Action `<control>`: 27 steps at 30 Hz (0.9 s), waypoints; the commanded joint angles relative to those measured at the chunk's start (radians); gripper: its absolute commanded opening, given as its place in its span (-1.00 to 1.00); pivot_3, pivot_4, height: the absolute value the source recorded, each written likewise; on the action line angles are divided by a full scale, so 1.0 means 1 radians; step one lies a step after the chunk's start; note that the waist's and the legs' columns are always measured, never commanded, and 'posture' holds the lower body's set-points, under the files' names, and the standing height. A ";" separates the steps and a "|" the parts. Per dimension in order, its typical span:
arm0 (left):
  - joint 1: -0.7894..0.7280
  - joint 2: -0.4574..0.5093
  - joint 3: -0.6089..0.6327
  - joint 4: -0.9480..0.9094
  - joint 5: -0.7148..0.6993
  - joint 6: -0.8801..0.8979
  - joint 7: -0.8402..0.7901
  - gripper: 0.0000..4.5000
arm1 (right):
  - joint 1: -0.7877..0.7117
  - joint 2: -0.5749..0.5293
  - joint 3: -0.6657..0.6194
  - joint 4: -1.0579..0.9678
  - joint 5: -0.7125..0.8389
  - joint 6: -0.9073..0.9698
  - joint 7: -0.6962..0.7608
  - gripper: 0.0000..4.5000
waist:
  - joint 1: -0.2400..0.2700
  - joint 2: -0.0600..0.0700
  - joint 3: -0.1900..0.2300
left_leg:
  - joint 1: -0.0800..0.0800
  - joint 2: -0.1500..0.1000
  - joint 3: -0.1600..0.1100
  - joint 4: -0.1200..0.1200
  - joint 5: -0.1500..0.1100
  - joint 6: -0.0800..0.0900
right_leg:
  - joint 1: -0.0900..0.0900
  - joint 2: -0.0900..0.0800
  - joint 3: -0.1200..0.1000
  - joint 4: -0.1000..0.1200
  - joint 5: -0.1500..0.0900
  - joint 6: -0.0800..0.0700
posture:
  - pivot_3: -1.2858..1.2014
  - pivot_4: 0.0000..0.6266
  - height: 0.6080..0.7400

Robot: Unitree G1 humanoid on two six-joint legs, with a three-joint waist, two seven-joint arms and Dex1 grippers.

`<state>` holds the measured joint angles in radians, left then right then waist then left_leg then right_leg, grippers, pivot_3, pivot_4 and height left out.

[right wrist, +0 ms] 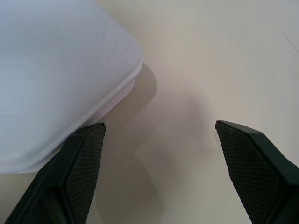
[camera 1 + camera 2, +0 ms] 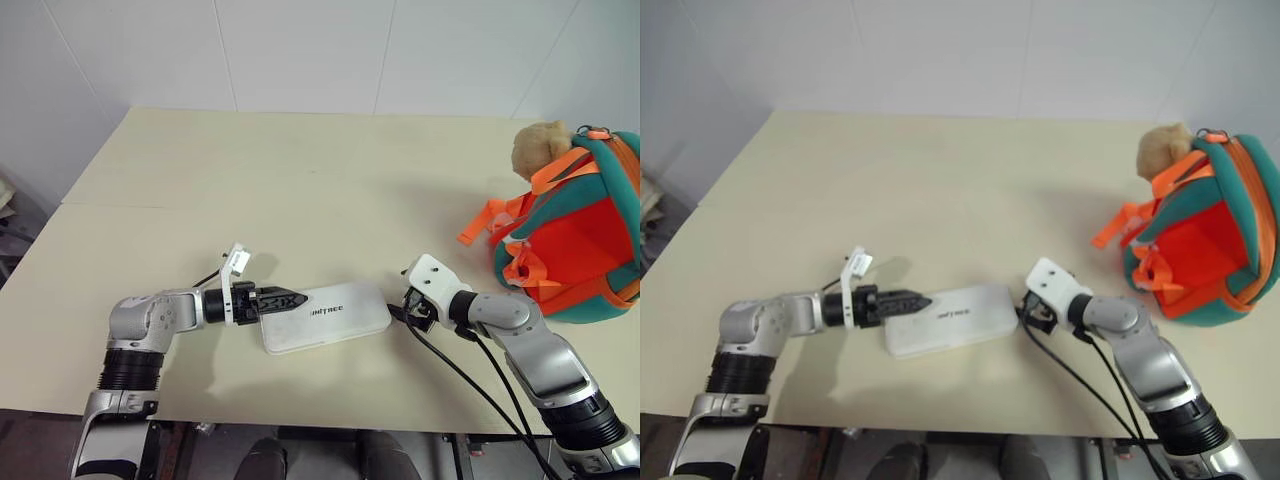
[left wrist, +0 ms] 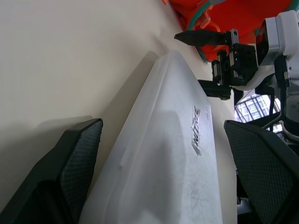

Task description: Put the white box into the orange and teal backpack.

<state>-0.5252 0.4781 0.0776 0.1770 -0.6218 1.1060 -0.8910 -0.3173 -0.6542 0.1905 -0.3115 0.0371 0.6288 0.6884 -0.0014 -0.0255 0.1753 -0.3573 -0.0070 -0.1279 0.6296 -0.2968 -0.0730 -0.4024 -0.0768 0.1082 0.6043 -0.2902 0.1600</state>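
Two grippers sit at the two short ends of the white box [image 2: 325,316], which lies flat on the pale bench [image 2: 300,180], near the front edge. The box has small dark letters on its top. The left gripper [image 2: 283,299] is at the box's left end. Its two black fingers are spread wide, and in the left wrist view the box end lies in the gap between them, with one finger [image 3: 77,158] on each side and a bit of space left, so nothing is squeezed. The right gripper [image 2: 408,308] is at the box's right end, just beside it. Its fingers are wide apart too, and in the right wrist view a rounded corner of the box lies next to one finger [image 1: 81,163], while bare bench fills the rest of the gap. It holds nothing. The orange and teal backpack [image 2: 575,240] sits at the far right side of the bench, well apart from the box. Its open mouth faces the middle of the bench and shows the bright orange inside. A tan fuzzy toy [image 2: 538,148] sits at the top of the backpack, and orange straps [image 2: 480,222] hang down onto the bench.
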 commanded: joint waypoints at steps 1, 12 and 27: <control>0.013 0.033 0.022 0.070 0.048 -0.013 0.066 0.98 | 0.010 0.000 -0.009 -0.045 0.005 -0.019 0.004 1.00 | -0.004 0.000 0.000 | 0.003 0.000 0.000 0.000 0.000 0.000 | 0.003 0.000 0.000 0.000 0.000 0.000 | 0.03 -0.52 1.00; 0.164 0.232 0.120 -0.007 0.003 0.062 0.036 0.98 | 0.020 -0.004 -0.009 -0.038 0.002 -0.034 0.008 1.00 | -0.060 0.000 0.000 | 0.010 0.004 0.000 -0.004 0.001 -0.001 | 0.008 0.004 0.001 -0.003 0.002 -0.003 | 0.03 -0.52 1.00; 0.384 0.220 0.245 -0.223 -0.172 0.223 0.079 0.98 | -0.043 0.043 0.009 0.041 -0.029 -0.060 -0.008 1.00 | -0.049 0.002 0.001 | 0.012 0.004 0.001 -0.016 -0.001 -0.002 | 0.007 0.002 0.001 -0.008 -0.002 -0.004 | 0.03 -0.52 1.00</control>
<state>-0.1966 0.7182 0.3650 -0.0250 -0.7787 1.2524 -0.8353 -0.3464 -0.6155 0.1989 -0.2612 0.0134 0.5881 0.6820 -0.0509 -0.0239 0.1763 -0.3459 -0.0026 -0.1267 0.6137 -0.2989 -0.0756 -0.3958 -0.0750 0.1088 0.5953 -0.2923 0.1564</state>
